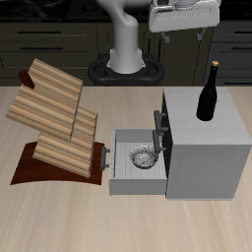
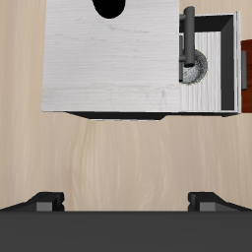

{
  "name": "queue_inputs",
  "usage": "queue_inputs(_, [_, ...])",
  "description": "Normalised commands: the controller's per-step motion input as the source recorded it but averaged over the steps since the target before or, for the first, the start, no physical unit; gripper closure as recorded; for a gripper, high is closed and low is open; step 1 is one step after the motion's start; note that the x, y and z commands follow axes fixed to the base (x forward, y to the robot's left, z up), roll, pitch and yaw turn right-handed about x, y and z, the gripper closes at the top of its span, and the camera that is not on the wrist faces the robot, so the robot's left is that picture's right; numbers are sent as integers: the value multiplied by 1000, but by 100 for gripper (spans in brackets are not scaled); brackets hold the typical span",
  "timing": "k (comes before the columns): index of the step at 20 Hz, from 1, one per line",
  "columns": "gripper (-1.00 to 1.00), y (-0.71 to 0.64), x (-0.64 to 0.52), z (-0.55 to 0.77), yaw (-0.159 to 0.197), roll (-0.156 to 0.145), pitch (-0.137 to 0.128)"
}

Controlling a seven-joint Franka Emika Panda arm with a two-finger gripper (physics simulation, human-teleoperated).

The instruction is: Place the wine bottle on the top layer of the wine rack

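Note:
The wine bottle [image 1: 209, 94], dark with a long neck, stands upright on top of the grey drawer cabinet [image 1: 212, 138]. In the wrist view only its dark lower end shows, at the frame's edge. The wine rack [image 1: 57, 123], made of light-brown slatted tiers on a dark reddish base, stands beside the cabinet's open drawer; its top layer [image 1: 54, 79] is bare. My gripper [image 1: 183, 28] hangs high above the table's back, behind the cabinet and apart from the bottle. It is open and empty, with its fingertips [image 2: 45, 202] wide apart.
The cabinet's drawer [image 1: 118, 162] is pulled open toward the rack and holds a small glass bowl [image 1: 144, 157]. The drawer [image 2: 231, 59] and bowl [image 2: 194, 65] also show in the wrist view, to the right of the cabinet top [image 2: 108, 59]. The robot base [image 1: 126, 59] stands at the back.

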Motion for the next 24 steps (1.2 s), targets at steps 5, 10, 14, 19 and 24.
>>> queue_inputs(5, [-100,165,39,213,94,-17,-240])
queue_inputs(10, [-100,26,93,259,56,11,-222])
queue_inputs(14, [-100,-18,293,72,27,-40,-112])
queue_inputs(19, [-100,-91,304,-12,-19,-42,-99])
queue_inputs(24, [-100,-1,279,-21,0,-2,-171])
